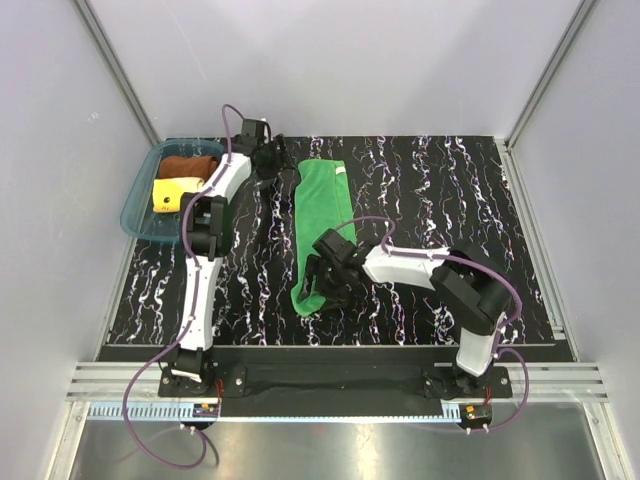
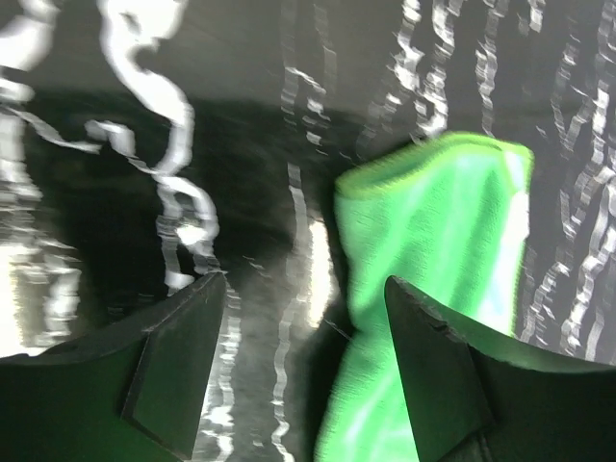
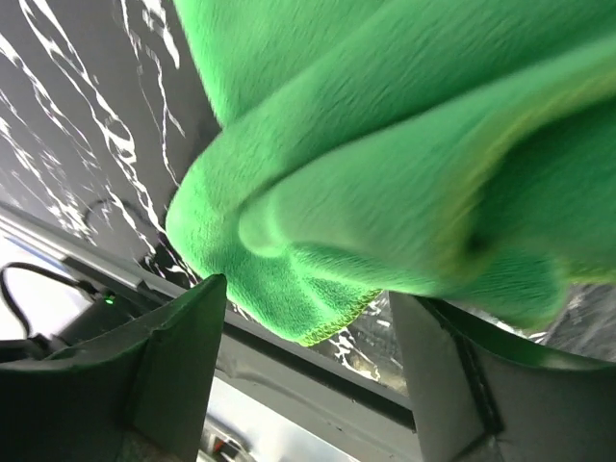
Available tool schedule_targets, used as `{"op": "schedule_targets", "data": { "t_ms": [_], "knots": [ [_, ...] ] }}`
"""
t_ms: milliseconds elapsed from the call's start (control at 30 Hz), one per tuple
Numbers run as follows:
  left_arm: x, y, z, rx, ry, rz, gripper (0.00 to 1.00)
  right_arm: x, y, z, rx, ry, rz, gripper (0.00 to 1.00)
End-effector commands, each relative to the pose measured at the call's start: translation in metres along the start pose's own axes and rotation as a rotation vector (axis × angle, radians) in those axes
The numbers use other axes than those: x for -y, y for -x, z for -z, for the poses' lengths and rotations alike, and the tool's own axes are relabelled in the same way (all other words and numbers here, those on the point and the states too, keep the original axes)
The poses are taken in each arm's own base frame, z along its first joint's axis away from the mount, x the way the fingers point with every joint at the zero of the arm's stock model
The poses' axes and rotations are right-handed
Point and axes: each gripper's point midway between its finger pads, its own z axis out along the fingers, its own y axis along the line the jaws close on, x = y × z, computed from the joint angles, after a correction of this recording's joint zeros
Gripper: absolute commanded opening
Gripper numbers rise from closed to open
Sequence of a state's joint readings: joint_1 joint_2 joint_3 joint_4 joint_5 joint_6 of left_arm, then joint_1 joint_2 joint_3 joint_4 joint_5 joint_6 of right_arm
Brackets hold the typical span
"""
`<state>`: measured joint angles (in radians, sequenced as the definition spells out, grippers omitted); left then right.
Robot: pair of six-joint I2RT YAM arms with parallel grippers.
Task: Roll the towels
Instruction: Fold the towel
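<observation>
Overhead: green towel (image 1: pixel 322 215) lies flat on the table (image 1: pixel 430 190) as one long strip, running from far to near, left of centre. Not rolled. Brown towel (image 1: pixel 190 164) and yellow towel (image 1: pixel 175 192) both sit in the tray (image 1: pixel 135 215) at far left, brown behind yellow, touching.

Left gripper (image 1: pixel 275 160) is at the strip's far end, just beside its left edge. From above I cannot read its jaws. My left wrist view settles it: gripper (image 2: pixel 303 371) spread wide, the towel's left edge reaching in between the jaws by the right one, bare table in the rest of the gap, green towel's (image 2: pixel 433 231) far corner lying flat ahead and to the right. Nothing pinched.

Right gripper (image 1: pixel 320 280) is over the strip's near end; from above the arm hides the contact. Right wrist view: gripper (image 3: pixel 308 380) spread wide, green towel (image 3: pixel 385 183) bunched into a thick fold just above the jaws. Its stitched hem dips into the gap, with space on both sides. Not gripped. That bunching hardly shows from overhead. Whether the fold rests on the table I cannot tell.
</observation>
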<state>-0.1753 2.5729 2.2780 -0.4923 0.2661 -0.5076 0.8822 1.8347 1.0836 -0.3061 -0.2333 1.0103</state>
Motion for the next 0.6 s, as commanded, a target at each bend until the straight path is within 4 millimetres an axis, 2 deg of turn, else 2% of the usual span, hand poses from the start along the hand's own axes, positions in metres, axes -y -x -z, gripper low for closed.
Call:
{"op": "schedule_targets", "data": {
  "t_ms": [0,133,167,200,233,267,300,333,367,400,433,467,500,533,567],
  "knots": [
    [-0.005,0.019,0.007,0.052,0.060,-0.050,0.73,0.007,-0.017,0.001,-0.007,-0.094,0.038,0.77],
    [0.002,0.034,0.030,0.099,0.097,-0.089,0.73,0.000,-0.028,0.015,0.013,-0.116,0.084,0.78],
    [0.001,0.031,0.035,0.105,0.111,-0.102,0.73,-0.005,-0.029,0.025,0.031,-0.109,0.103,0.78],
    [0.008,0.048,0.057,0.163,0.132,-0.121,0.73,-0.002,-0.027,0.034,0.058,-0.139,0.125,0.78],
    [0.010,0.055,0.070,0.188,0.147,-0.123,0.73,-0.002,-0.027,0.041,0.079,-0.146,0.138,0.78],
    [0.005,0.054,0.078,0.193,0.167,-0.116,0.73,-0.010,-0.028,0.059,0.107,-0.118,0.161,0.77],
    [0.018,0.067,0.101,0.236,0.146,-0.111,0.74,-0.001,-0.027,0.068,0.136,-0.147,0.178,0.76],
    [0.022,0.070,0.110,0.244,0.137,-0.105,0.74,-0.002,-0.029,0.077,0.149,-0.136,0.190,0.75],
    [0.021,0.066,0.116,0.235,0.139,-0.096,0.74,-0.007,-0.031,0.098,0.177,-0.094,0.200,0.75],
    [0.029,0.066,0.125,0.235,0.118,-0.088,0.74,0.006,-0.033,0.106,0.192,-0.127,0.193,0.75],
    [0.042,0.070,0.143,0.251,0.090,-0.087,0.74,0.009,-0.035,0.114,0.206,-0.125,0.194,0.75],
    [0.043,0.057,0.146,0.223,0.080,-0.080,0.74,0.011,-0.037,0.130,0.233,-0.097,0.193,0.75],
    [0.051,0.050,0.151,0.206,0.053,-0.076,0.74,0.015,-0.033,0.137,0.264,-0.100,0.191,0.75],
    [0.063,0.048,0.172,0.227,0.037,-0.084,0.73,0.015,-0.030,0.142,0.293,-0.087,0.195,0.75],
    [0.061,0.023,0.165,0.187,0.043,-0.089,0.73,0.016,-0.025,0.149,0.329,-0.080,0.207,0.74]
  ]
}}
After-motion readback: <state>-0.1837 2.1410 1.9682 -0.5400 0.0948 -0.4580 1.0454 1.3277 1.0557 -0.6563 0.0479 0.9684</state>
